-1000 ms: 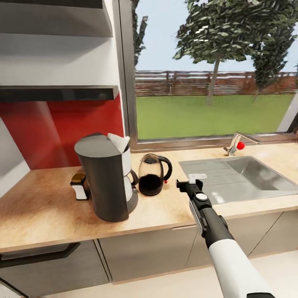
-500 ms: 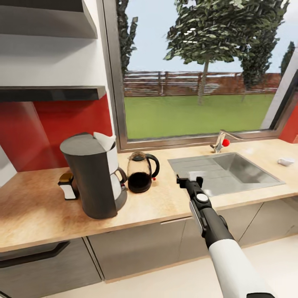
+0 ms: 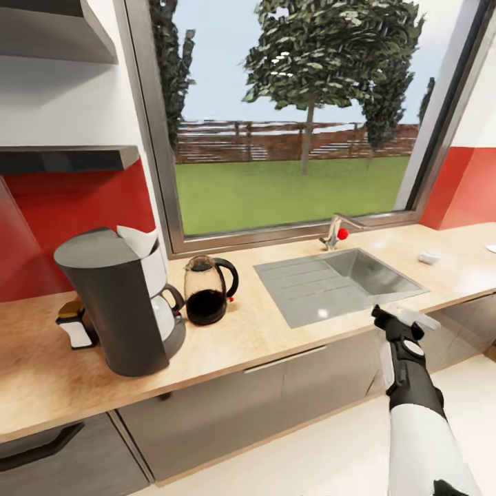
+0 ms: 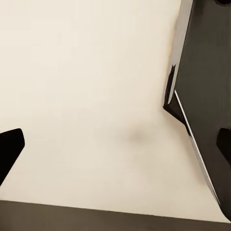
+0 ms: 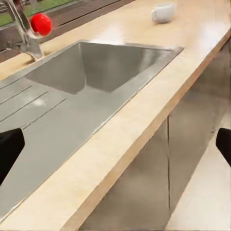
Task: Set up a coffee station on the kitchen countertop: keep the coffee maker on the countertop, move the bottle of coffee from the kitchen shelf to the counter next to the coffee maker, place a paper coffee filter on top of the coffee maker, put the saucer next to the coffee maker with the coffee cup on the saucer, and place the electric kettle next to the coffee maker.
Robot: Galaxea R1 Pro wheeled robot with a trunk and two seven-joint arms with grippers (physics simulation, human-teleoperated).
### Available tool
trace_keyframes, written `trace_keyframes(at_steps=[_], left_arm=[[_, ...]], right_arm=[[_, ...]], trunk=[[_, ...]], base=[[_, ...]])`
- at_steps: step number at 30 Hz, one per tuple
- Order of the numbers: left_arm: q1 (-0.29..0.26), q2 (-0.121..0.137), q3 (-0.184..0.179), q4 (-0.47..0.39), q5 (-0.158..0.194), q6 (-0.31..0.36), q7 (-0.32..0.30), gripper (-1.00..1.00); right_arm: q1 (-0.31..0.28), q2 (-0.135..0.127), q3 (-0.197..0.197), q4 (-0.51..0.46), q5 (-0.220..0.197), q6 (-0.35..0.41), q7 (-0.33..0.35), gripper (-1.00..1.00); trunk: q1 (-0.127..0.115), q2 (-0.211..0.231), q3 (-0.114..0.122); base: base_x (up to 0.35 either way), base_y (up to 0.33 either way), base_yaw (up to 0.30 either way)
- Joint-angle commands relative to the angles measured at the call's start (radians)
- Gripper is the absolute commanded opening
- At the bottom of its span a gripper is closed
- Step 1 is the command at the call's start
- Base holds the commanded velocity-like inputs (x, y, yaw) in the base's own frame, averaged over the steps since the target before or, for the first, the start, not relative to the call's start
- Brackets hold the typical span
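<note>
Head view. The kitchen countertop runs below a large window, with a red backsplash behind its left part. On it stand, in order away from the right gripper's fingers: the electric kettle, dark liquid in its lower half; the coffee maker, a tall dark grey cylinder with a white paper coffee filter at its top rim; and the bottle of coffee, just beside the coffee maker on its far side and partly hidden by it. The kitchen shelf hangs on the wall above the bottle.

The right gripper is held in front of the counter edge, at the near right corner of the stainless sink. The faucet with its red knob stands at the sink's far rim. Beyond the fingers, past the sink, the coffee cup rests on the countertop. A small white shape at the picture's right edge may be the saucer; it is too cropped to tell.

Right wrist view. The two fingertips sit at opposite edges of the frame, spread wide with nothing between them. Ahead of them lie the sink basin, the red knob and the coffee cup.

Left wrist view. The left gripper is likewise spread wide and empty, facing pale floor and a dark panel.
</note>
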Motion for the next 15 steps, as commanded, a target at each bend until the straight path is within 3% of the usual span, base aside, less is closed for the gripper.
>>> trace_keyframes(at_steps=[1,3,9,13,15], left_arm=[[0.0,-0.002,0.005,-0.001,0.005,-0.003,-0.002,1.0],[0.0,-0.007,0.007,-0.001,0.007,-0.003,-0.001,1.0],[0.0,-0.001,0.003,-0.001,0.004,-0.003,-0.002,1.0],[0.0,-0.007,0.005,-0.001,0.006,-0.003,-0.002,1.0],[0.0,-0.008,0.006,-0.001,0.006,-0.003,-0.002,1.0]], right_arm=[[-0.001,-0.004,-0.042,-0.012,0.01,0.007,0.0,1.0],[-0.001,-0.011,-0.101,-0.05,0.011,0.009,0.001,1.0],[-0.001,-0.014,-0.134,-0.099,0.044,0.014,0.0,1.0],[-0.001,-0.013,-0.223,-0.097,0.086,0.014,0.0,1.0],[-0.001,-0.012,-0.244,-0.095,0.107,0.014,0.0,1.0]], trunk=[[0.001,-0.002,-0.002],[0.001,-0.002,-0.002],[0.001,-0.002,-0.002],[0.001,-0.002,-0.002],[0.001,-0.002,-0.002]], base=[[0.0,0.0,-0.199],[0.0,0.0,-0.177],[0.0,0.0,-0.167],[0.0,0.0,-0.181],[0.0,0.0,-0.184]])
